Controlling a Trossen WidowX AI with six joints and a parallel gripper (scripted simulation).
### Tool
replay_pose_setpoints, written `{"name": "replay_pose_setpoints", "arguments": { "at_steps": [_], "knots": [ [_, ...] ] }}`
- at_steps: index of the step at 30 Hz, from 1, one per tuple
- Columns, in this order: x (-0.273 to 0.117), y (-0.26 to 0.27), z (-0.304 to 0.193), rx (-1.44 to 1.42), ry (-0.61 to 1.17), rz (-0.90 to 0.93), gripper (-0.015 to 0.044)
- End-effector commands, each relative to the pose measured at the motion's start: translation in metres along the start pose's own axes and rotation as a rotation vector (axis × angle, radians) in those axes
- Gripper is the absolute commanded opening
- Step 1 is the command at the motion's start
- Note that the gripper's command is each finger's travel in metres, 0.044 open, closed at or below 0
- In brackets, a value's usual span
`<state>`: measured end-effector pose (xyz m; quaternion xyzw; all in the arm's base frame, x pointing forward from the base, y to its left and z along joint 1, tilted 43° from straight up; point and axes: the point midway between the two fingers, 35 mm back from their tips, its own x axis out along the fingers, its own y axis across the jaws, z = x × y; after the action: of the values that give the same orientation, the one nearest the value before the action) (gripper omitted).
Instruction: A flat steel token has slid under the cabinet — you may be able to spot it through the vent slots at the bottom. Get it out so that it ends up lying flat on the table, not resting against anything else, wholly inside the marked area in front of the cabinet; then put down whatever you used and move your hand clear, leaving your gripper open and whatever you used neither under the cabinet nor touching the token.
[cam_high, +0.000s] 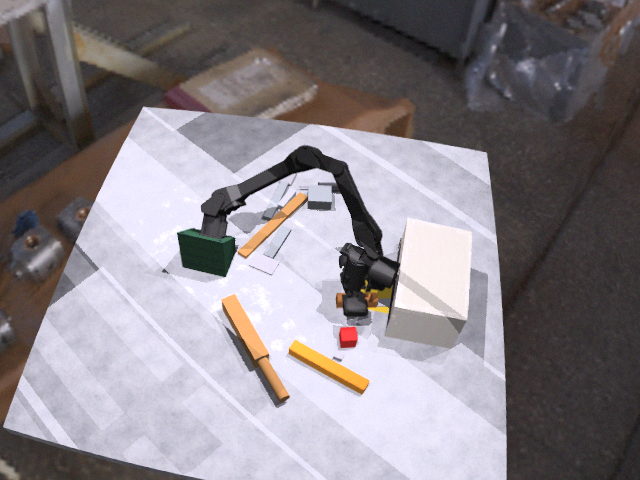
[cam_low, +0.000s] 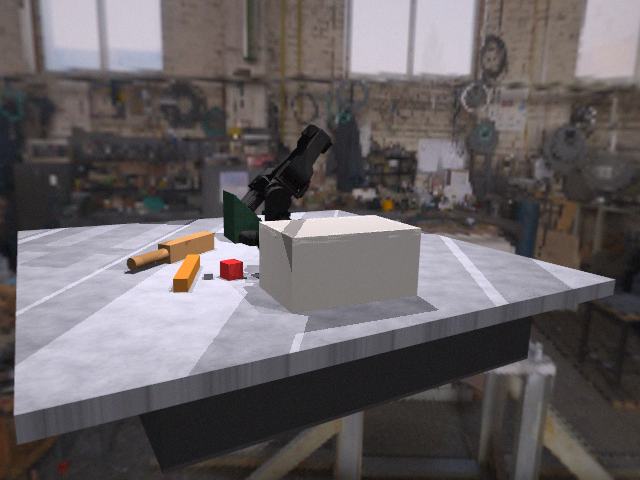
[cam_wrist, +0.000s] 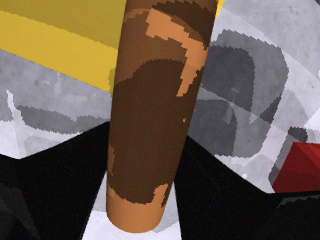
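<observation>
My gripper (cam_high: 355, 301) (cam_wrist: 144, 135) is shut on the round brown handle (cam_high: 339, 299) (cam_wrist: 150, 100) of a tool, low in front of the cabinet (cam_high: 434, 273) (cam_low: 351, 268). The handle sticks out on both sides of the fingers in the top view, its right part toward the cabinet. The tool's far end is hidden. A yellow marking (cam_high: 381, 310) (cam_wrist: 55, 55) lies on the table between the gripper and the cabinet, partly covered by arm and handle. I cannot make out the token. The vent slots do not show.
A red cube (cam_high: 348, 337) (cam_low: 231, 269) (cam_wrist: 300, 172) is close beside the gripper. Beyond it are a small grey block (cam_high: 337, 358) (cam_low: 208, 276), an orange bar (cam_high: 328, 366) (cam_low: 186, 273) and a handled wooden paddle (cam_high: 245, 328) (cam_low: 190, 246). A long wooden strip (cam_high: 273, 224) and grey pieces lie near the arm base.
</observation>
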<state>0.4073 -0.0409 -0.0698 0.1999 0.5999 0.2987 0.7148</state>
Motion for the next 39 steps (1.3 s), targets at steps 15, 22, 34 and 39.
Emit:
{"name": "replay_pose_setpoints", "arguments": {
  "at_steps": [15,22,34,39],
  "knots": [
    [0.001,0.001,-0.019,0.0,-0.002,0.011,0.0],
    [0.001,0.001,-0.026,0.001,-0.002,0.011,0.0],
    [0.002,0.0,-0.038,0.001,-0.001,0.011,0.0],
    [0.002,0.0,-0.044,0.001,-0.001,0.011,0.0]
  ]
}}
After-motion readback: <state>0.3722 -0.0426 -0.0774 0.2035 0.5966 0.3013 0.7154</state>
